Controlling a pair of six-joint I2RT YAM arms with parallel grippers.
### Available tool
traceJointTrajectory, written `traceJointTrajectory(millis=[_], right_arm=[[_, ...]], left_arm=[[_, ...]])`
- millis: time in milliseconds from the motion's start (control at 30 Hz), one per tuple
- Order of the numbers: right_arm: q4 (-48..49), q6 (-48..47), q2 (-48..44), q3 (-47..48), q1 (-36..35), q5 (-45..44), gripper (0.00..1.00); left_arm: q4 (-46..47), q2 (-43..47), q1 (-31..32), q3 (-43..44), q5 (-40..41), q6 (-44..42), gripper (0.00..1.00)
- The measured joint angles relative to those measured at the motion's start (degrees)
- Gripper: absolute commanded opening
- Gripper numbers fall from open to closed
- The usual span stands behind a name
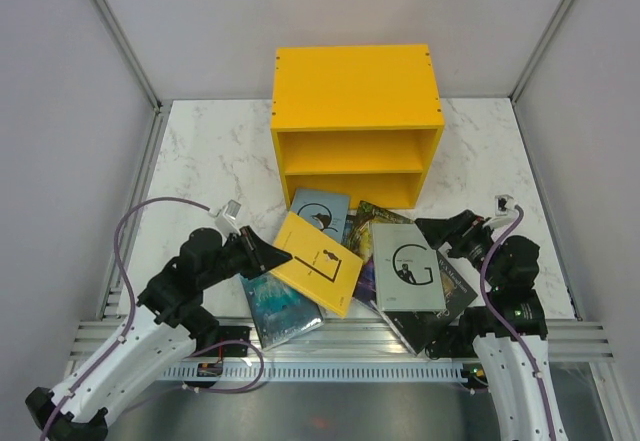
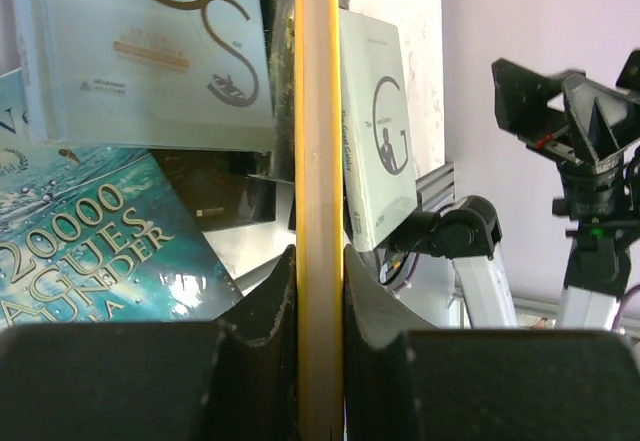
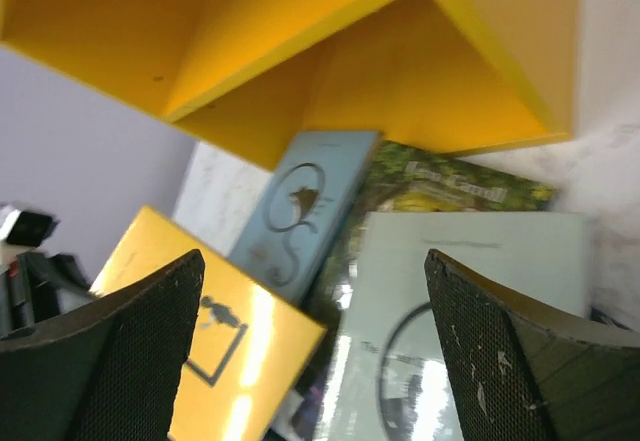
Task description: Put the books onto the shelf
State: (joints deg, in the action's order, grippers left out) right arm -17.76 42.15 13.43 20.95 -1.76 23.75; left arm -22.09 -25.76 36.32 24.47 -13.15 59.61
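Observation:
The yellow shelf (image 1: 355, 111) stands at the back centre, both compartments open toward me and empty. Several books lie piled in front of it. My left gripper (image 1: 272, 253) is shut on the left edge of the yellow book (image 1: 320, 264). In the left wrist view that book's edge (image 2: 318, 141) runs straight up between the closed fingers (image 2: 268, 301). The grey "G" book (image 1: 405, 266) lies to the right. My right gripper (image 1: 437, 231) hovers open over its far edge, holding nothing. A pale blue book (image 1: 320, 211) and a blue ocean book (image 1: 282, 308) lie nearby.
A dark green-covered book (image 3: 450, 186) lies under the grey one (image 3: 460, 301), close to the shelf's lower opening (image 3: 420, 91). Another dark cover (image 1: 445, 301) pokes out near the front rail (image 1: 330, 346). Grey walls enclose the marble table (image 1: 210, 156).

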Motion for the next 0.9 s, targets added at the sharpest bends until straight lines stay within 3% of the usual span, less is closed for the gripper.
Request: traceJointTrajectory(millis=[200,433,700,900], right_arm=[[16.6,9.6,4.6,-2.0,0.0,15.1,0.98],[26.7,14.8,8.2,-2.1,-0.8,28.2,0.98],[35.0,20.6,7.8,-5.3,-5.8,31.8,0.98],[41.6,26.0,7.7,-9.6,-14.0,31.1,0.97]], left_arm=[[-4.3,-3.8,0.0,9.7,-3.5,-5.4,0.02],[2.8,-7.0,-0.3,12.0,-15.0,-6.0,0.02],[16.5,-10.2,-0.3,10.3,-24.8,-3.2,0.02],[23.5,-13.6,-0.3,9.9,-27.7,-0.9,0.02]])
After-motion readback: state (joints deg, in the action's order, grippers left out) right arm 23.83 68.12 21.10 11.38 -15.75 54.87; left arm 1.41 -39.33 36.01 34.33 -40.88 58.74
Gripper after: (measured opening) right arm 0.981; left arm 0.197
